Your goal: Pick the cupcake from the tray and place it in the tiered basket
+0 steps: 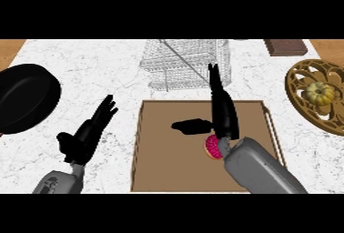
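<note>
Your right hand stretches flat above the tray, cupcake ungrasped beneath its wrist; left hand rests relaxed.

I can read no text, label, brand, number or sign anywhere in my head view, from the upper left of the frame to the lower right; every surface I see carries no writing.

Kitchen, white marble counter, black frying pan, wire tiered basket, brown tray
</note>
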